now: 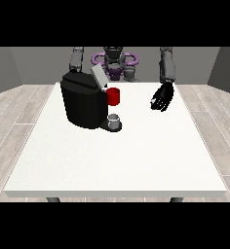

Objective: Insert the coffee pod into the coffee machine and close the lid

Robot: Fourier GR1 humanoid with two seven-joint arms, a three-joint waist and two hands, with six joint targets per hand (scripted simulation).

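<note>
The black coffee machine [84,104] stands on the white table [117,160], left of centre, with its grey lid [99,76] tilted up and open. A red thing at the machine [113,96] sits at its front right, under the lid. Below that, a small grey thing [115,119] rests on the machine's dark base; I cannot tell whether it is the pod. The hand at the view's right [162,99] hangs just above the table's far right part, fingers relaxed and holding nothing, well apart from the machine. The arm at the view's left [76,59] goes down behind the machine, which hides its hand.
The robot's torso [115,62] is at the table's far edge, behind the machine. The table's front edge [117,194] runs across the lower part of the view. Wooden floor surrounds the table.
</note>
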